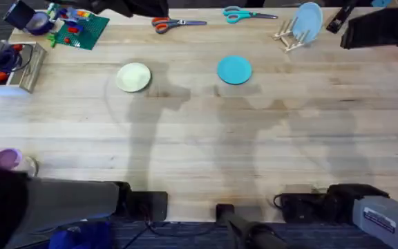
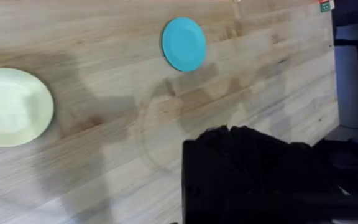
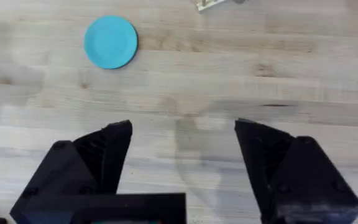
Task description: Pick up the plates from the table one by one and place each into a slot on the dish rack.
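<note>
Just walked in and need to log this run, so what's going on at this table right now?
Two robot arms are sorting plates into a dish rack at the table's far right. One light blue plate already stands in the rack. A teal plate and a cream-yellow plate lie flat on the table, apart from each other. Neither arm holds anything. The right gripper is open above bare wood, short of the teal plate.
</note>
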Controlling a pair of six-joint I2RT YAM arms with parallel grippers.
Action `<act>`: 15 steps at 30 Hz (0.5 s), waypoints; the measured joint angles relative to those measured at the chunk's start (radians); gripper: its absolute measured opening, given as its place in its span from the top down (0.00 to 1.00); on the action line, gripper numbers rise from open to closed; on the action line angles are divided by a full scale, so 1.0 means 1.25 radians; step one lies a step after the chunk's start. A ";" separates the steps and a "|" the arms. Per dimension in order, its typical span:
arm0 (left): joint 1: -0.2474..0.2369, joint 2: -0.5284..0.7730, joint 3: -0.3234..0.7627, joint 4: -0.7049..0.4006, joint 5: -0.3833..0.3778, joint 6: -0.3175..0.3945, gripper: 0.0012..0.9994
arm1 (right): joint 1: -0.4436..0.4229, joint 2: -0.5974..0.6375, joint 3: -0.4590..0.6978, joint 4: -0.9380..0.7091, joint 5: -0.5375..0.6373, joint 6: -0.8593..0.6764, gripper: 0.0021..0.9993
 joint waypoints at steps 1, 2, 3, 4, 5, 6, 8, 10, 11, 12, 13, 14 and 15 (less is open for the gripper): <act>0.000 0.012 0.000 0.000 0.008 -0.001 0.96 | 0.000 0.000 0.000 0.000 0.000 0.000 0.00; -0.003 0.024 0.000 0.002 0.013 -0.002 0.96 | 0.000 0.000 0.000 0.000 0.000 0.000 0.00; -0.005 0.035 0.000 0.005 0.016 -0.002 0.96 | 0.000 0.000 0.000 0.000 0.000 0.000 0.00; -0.010 0.044 0.000 0.008 0.019 -0.002 0.96 | 0.000 0.000 0.000 0.000 0.000 0.000 0.00; -0.016 0.052 0.000 0.012 0.022 -0.002 0.96 | 0.000 0.000 0.000 0.000 0.000 0.000 0.00; -0.025 0.061 0.000 0.019 0.024 -0.002 0.96 | 0.000 0.000 0.000 0.000 0.000 0.000 0.00; -0.050 0.079 0.000 0.043 0.029 -0.002 0.96 | 0.000 0.000 0.000 0.000 0.000 0.000 0.00; -0.076 0.095 0.000 0.066 0.031 -0.002 0.96 | 0.000 0.000 0.000 0.000 0.000 0.000 0.00; -0.089 0.103 0.000 0.076 0.032 -0.002 0.96 | 0.000 0.000 0.000 0.000 0.000 0.000 0.00; -0.101 0.110 0.000 0.085 0.033 -0.002 0.96 | 0.000 0.000 0.000 0.000 0.000 0.000 0.00; -0.112 0.118 0.000 0.092 0.033 -0.002 0.96 | 0.000 0.000 0.000 0.000 0.000 0.000 0.00; -0.121 0.124 0.000 0.096 0.034 -0.002 0.96 | 0.000 0.000 0.000 0.000 0.000 0.000 0.00; -0.129 0.132 0.000 0.103 0.036 -0.002 0.96 | 0.000 0.000 0.000 0.000 0.000 0.000 0.00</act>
